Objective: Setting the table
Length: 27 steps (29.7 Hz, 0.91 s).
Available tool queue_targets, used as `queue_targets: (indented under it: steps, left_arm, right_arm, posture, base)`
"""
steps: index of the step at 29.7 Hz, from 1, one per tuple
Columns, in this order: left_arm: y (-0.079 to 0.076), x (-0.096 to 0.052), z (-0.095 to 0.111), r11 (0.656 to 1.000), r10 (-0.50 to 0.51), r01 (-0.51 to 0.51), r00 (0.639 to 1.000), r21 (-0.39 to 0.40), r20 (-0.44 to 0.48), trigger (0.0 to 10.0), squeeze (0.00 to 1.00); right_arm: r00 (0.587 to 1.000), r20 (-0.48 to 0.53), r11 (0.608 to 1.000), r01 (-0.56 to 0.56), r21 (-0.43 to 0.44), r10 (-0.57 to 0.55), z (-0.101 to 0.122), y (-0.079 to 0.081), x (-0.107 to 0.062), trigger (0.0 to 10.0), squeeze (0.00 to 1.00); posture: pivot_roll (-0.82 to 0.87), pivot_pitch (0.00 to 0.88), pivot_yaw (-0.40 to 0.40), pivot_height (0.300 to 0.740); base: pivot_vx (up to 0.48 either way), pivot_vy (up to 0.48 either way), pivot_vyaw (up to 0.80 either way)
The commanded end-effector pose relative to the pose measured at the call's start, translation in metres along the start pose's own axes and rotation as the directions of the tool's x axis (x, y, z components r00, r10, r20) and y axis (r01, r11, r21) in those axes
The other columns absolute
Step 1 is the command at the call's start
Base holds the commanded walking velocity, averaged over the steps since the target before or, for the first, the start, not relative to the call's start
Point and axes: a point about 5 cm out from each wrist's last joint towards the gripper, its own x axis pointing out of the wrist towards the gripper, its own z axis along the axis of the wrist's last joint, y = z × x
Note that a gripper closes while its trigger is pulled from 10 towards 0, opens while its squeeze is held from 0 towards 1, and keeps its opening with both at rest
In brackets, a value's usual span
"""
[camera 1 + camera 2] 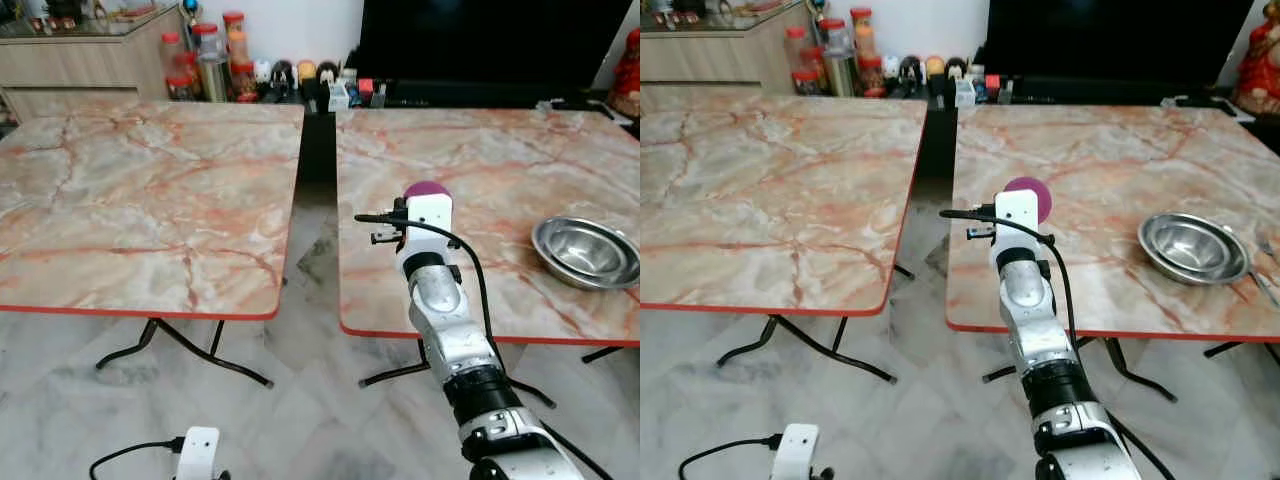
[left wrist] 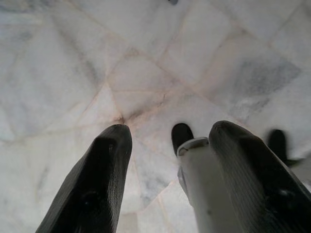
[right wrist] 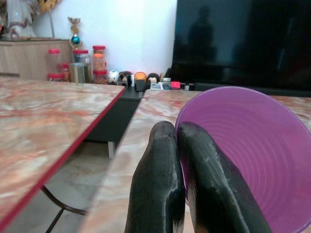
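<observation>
Right gripper (image 3: 176,145) is reached out over the near part of the right-hand table (image 1: 480,170), fingers pinched on the rim of a purple cup (image 3: 248,145): one finger inside the wall, one outside. From my head cameras the cup (image 1: 1030,195) peeks out just beyond the white wrist housing, above the table's marble top, towards its left side. Its base does not touch the surface. A steel bowl (image 1: 585,250) sits on the same table, well off to the right near the front edge. The left-hand table (image 1: 140,200) stands beside it across a narrow gap. Jars (image 1: 205,60) line the far wall by a wooden cabinet (image 1: 80,55). Left gripper (image 2: 167,145) hangs low over the pale tiled floor (image 2: 97,73), fingers apart, holding nothing.
</observation>
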Motion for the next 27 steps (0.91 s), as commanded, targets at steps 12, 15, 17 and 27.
queue_targets:
  steps: [12, 15, 17, 27]
  left_arm:
    - [-0.0037, 0.0004, 0.0038, 0.999, 0.003, -0.001, 0.999, -0.052, 0.032, 10.0, 0.00]
    - [-0.0039, 0.0005, 0.0043, 0.998, 0.002, 0.000, 1.000, -0.060, 0.031, 10.0, 0.00]
    - [-0.0046, 0.0007, 0.0054, 0.998, 0.000, 0.002, 0.999, -0.065, 0.036, 10.0, 0.00]
    - [-0.0056, 0.0008, 0.0059, 0.998, 0.000, 0.002, 0.999, -0.060, 0.036, 10.0, 0.00]
  right_arm:
    - [1.000, 0.003, 1.000, 0.022, 0.008, -0.022, 0.0014, -0.0060, 0.0008, 10.0, 0.00]
    - [1.000, 0.006, 1.000, 0.019, 0.009, -0.019, 0.0016, -0.0050, 0.0003, 10.0, 0.00]
    - [1.000, 0.006, 1.000, 0.017, 0.012, -0.017, 0.0015, -0.0046, 0.0003, 10.0, 0.00]
    - [1.000, -0.006, 1.000, 0.020, 0.013, -0.020, 0.0001, -0.0062, 0.0006, 10.0, 0.00]
  posture:
    - [-0.03, 0.000, 0.021, 0.740]
    - [-0.03, 0.000, 0.018, 0.740]
    - [-0.03, 0.000, 0.018, 0.740]
    - [-0.03, 0.000, 0.017, 0.740]
  base:
    - [0.000, -0.058, 0.00]
    - [0.000, 0.000, 0.00]
    - [0.000, 0.000, 0.00]
    - [0.261, 0.000, 0.00]
